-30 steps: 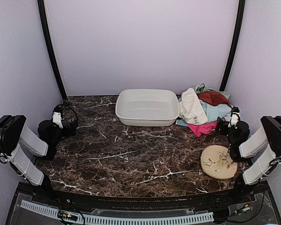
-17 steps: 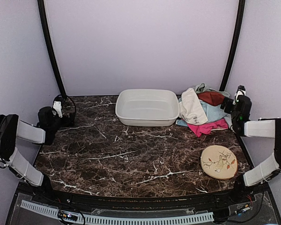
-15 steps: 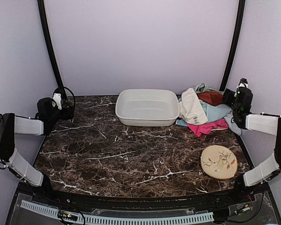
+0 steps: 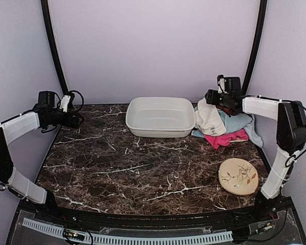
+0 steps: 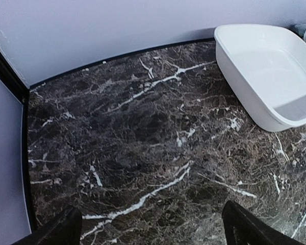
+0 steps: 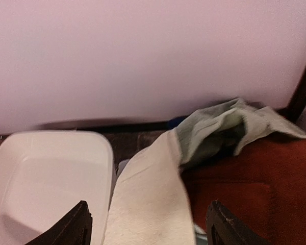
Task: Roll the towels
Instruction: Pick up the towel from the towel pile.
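Front right on the table (image 4: pixel 143 173): leaf-pattern disc (image 4: pixel 238 176), lying flat. Far left: left gripper (image 5: pixel 152 214), fingers spread, above bare marble. Far right: towels (image 4: pixel 224 122) heaped, unrolled, just beside the white basin (image 4: pixel 158 131); right gripper (image 6: pixel 148 209) above the heap, fingers spread.

test booth: lilac walls (image 4: pixel 153 51), marble table (image 4: pixel 143 173)

A white basin (image 4: pixel 158 132) sits far back on the marble table (image 4: pixel 117 168), a leaf-patterned disc (image 4: pixel 238 176) front right
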Controlling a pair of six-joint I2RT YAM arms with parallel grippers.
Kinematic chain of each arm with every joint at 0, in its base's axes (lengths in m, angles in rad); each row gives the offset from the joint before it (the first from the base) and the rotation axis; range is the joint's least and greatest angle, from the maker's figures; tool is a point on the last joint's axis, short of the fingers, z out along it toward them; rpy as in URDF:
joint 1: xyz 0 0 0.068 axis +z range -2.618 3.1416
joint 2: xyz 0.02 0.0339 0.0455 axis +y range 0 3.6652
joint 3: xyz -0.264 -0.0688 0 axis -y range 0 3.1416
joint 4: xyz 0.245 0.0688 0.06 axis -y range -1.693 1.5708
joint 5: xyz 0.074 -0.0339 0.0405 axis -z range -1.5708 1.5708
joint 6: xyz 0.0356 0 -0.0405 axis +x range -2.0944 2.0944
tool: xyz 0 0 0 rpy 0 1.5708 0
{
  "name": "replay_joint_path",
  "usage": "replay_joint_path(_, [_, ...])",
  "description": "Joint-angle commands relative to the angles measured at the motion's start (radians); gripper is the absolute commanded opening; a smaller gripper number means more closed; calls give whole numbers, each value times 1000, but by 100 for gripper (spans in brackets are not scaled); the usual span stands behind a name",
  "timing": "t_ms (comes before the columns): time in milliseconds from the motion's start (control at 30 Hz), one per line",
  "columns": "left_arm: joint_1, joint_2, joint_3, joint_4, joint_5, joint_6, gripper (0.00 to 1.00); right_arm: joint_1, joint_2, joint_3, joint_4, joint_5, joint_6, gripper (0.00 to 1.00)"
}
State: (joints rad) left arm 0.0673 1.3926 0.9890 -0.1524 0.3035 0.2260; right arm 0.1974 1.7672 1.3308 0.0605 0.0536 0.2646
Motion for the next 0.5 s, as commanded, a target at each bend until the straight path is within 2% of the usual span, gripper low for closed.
replay_joint_path(0, [11,-56,15,-147,45,41,99,71,106,61,-153,-33,1,73])
replay_joint_path(200, [11,-73,15,-180,67,39,98,90,192,120,-192,0,47,62])
replay_joint_path(467, [11,-86,5,-182,77,32,97,124,210,147,-213,31,54,25])
